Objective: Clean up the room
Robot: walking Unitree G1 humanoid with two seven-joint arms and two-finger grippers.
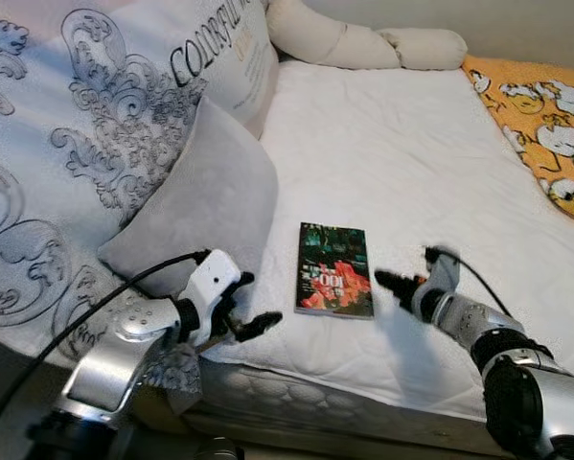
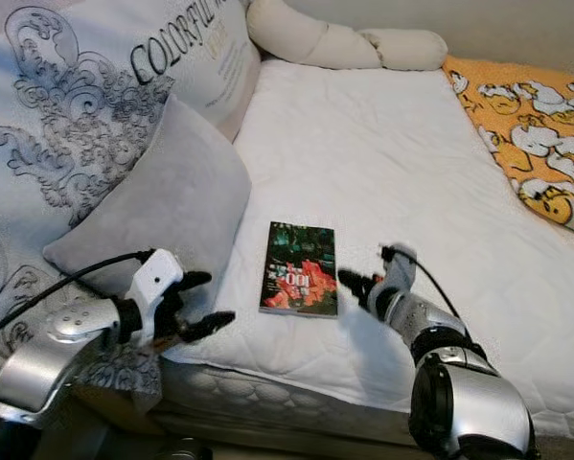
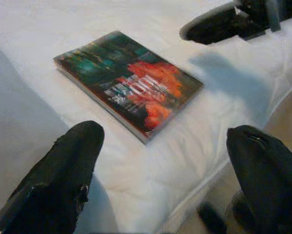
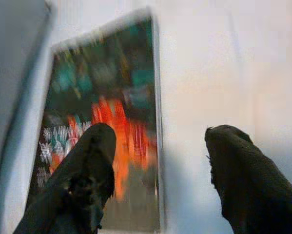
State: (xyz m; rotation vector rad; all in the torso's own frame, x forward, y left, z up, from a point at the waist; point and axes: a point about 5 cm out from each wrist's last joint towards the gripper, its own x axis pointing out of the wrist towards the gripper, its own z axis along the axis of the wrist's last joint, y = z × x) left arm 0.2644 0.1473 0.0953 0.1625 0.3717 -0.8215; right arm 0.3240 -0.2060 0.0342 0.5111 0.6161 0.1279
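- large patterned pillow [image 1: 124, 105]: dark capitals "COLORFUL" printed near its top edge; smaller line below unreadable
- book [image 1: 334, 269]: white cover lettering over the red-orange art, looks like "001" or "100", too blurred to be sure; other cover text illegible

One book [image 1: 334, 269] lies on the white bed [image 1: 411, 163]. Three pillows sit beside the book: one grey pillow [image 1: 205, 196], one large patterned pillow [image 1: 85, 125] behind that, and one long cream bolster [image 1: 363, 40] at the bed's far end. One orange printed blanket [image 1: 540, 115] lies well apart from the book.
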